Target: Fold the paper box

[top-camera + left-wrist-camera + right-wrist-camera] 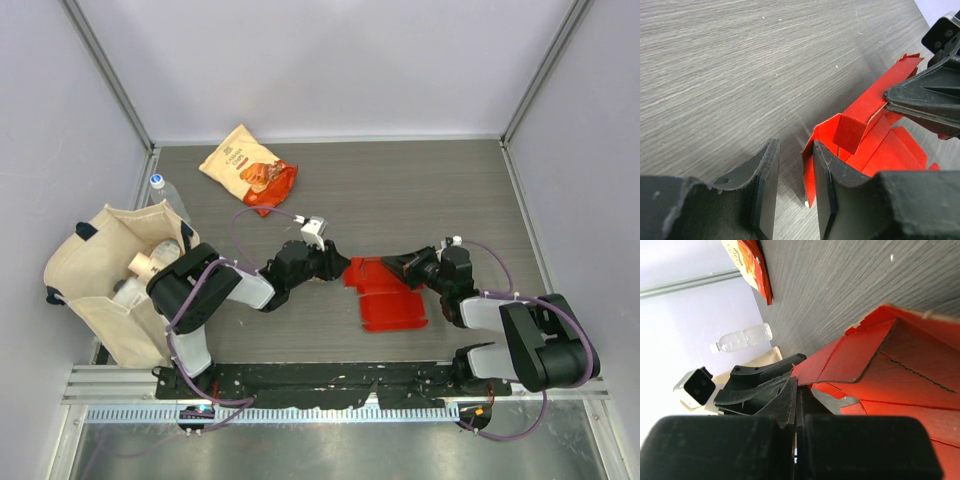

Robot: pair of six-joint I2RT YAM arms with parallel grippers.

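**Mid-fold: flaps going up**

On the grey table [450, 190], the paper box [392, 300] lies near-centre, partly folded, between my two grippers. My right gripper [392, 263] is clamped on a raised far flap. My left gripper [338, 268] stands narrowly parted, a left flap edge just inside. Next, I judge, the left must close and crease inward. Counted: one tote bag [95, 300], one snack bag [245, 165], one water bottle [165, 195], one box.

Paper box [392, 300], bright red thin card, plain, only partly folded, main panel lay flat on the grey wood-grain table [450, 200], far-left flaps stood raised and creased, one narrow flap bent over, perforated fold lines visible inside.
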